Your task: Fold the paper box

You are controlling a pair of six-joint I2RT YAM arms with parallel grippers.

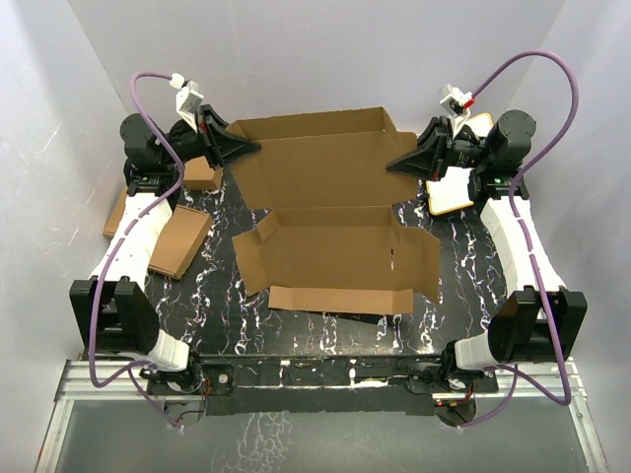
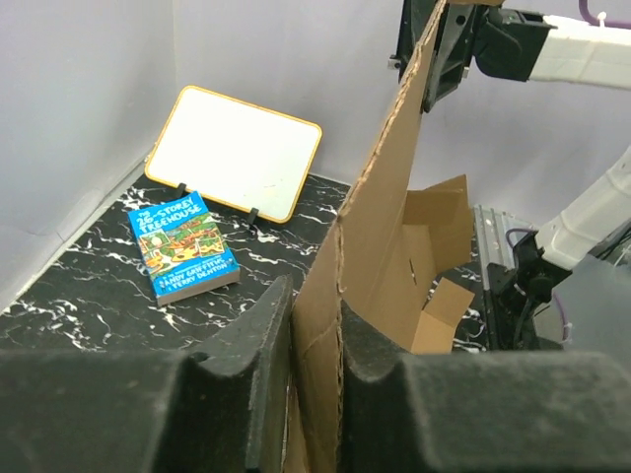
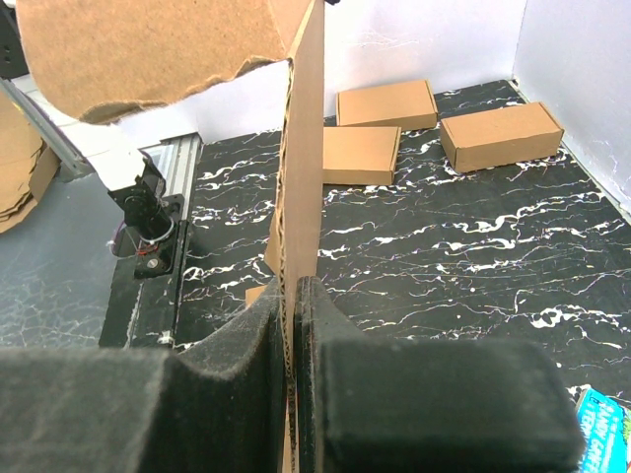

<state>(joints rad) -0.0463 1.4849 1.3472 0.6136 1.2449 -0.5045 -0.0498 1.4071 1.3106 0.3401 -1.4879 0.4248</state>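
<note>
**Back panel pinched at both ends, fold in hand**

The black marbled table (image 1: 207,296) is walled in white on three sides, so the only open room is over the middle, on the near side of both grippers. Most of that middle is taken by the paper box (image 1: 335,256). Its front half hangs down in the air, and its rear panel stands up between the two grippers.

The left gripper (image 1: 237,146) has its pads on either face of the panel's end edge, with no gap that I can see, so I take it as gripping. The right gripper (image 1: 402,164) is clamped tight on the opposite end, with the board running straight up out of its pads.

To my eye the step is swinging this panel over along its crease. To do it well, both ends should travel together at the same height. Otherwise the board twists and creases off its score line. The bites are at the very edge, so a slow arc would guard against slipping.

Three small folded boxes (image 3: 501,134) lie well beyond the right gripper's tips, with bare table between. A whiteboard (image 2: 235,153) leans on the wall far past the left gripper. A blue book (image 2: 182,246) lies just in front of the whiteboard. All of these are clear of the panel's path.
</note>
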